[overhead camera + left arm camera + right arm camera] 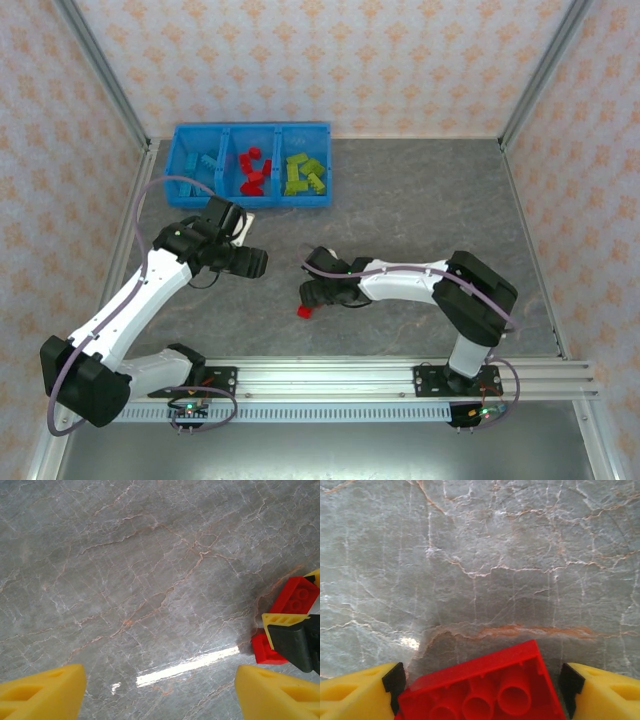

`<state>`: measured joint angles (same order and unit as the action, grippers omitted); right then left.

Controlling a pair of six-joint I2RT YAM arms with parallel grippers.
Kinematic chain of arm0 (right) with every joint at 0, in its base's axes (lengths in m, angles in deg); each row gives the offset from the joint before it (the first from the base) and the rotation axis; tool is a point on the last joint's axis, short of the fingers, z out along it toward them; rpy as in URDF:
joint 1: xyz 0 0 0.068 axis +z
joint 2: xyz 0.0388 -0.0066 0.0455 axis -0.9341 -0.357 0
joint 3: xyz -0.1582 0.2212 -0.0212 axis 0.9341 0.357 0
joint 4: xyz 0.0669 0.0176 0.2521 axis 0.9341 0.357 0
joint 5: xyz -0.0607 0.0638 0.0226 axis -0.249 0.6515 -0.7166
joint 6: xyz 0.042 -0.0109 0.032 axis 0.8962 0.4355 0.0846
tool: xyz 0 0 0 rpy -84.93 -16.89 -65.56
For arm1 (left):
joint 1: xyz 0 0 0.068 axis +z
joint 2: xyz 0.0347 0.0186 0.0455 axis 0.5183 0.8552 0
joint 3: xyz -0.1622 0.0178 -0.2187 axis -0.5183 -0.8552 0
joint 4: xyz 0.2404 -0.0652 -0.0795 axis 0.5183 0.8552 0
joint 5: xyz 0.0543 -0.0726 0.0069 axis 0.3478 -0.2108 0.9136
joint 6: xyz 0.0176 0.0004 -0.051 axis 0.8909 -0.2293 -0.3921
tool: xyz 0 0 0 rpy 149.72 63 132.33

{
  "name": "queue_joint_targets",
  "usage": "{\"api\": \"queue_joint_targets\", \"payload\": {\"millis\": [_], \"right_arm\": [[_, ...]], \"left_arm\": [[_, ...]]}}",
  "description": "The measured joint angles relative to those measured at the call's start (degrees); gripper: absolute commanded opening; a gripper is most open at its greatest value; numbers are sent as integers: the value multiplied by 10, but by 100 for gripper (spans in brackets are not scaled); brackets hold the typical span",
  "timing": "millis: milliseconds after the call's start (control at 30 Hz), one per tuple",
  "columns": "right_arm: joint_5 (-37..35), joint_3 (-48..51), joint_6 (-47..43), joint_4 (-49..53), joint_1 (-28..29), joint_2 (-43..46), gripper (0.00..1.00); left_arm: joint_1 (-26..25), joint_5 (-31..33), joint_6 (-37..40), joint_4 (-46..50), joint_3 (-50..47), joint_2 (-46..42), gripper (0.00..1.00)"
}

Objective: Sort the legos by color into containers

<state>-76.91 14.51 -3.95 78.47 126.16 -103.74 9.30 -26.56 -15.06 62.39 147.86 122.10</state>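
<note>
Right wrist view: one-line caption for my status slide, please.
Red brick, underside toward the camera, between the yellow fingers of the right gripper, grey marbled table behind.

Tabletop (420, 200): grey stone-effect surface, glossy, veined in white and rust-orange.
Glare streak (187, 666): one bright band of reflected light on the surface, left wrist view.
Faint sheen patch (410, 642): right wrist view.
Walls (350, 60): back, left and right sides, papered pale pink with a repeating orange floral motif.
Left corner post (105, 75), right corner post (540, 75): silver metal profiles at the back corners.
Front rail (330, 378): slotted aluminium extrusion along the near edge.
Lower ledge (320, 455): dull grey metal sheet.
</note>
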Motion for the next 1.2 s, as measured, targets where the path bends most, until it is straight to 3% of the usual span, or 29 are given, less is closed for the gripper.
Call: {"api": "queue_joint_targets", "payload": {"millis": [267,433,567,733,933,1200], "right_arm": [[-35,-3,0,13,5,3,60],[-82,0,0,39,5,33,55],[-110,-4,-11,30,1,77,53],[-122,-63,-41,-12,-46,84,51],[-115,-208,-89,-66,-119,14,50],[-85,-355,-133,-76,-173,-115,51]], "left_arm": [[3,-2,0,0,0,0,80],[9,-26,4,-1,-3,-5,90],[21,-91,16,-17,-16,-37,93],[41,-195,19,-59,-31,-120,96],[54,-261,19,-98,-37,-159,99],[68,-272,19,-104,-44,-159,100]]}}
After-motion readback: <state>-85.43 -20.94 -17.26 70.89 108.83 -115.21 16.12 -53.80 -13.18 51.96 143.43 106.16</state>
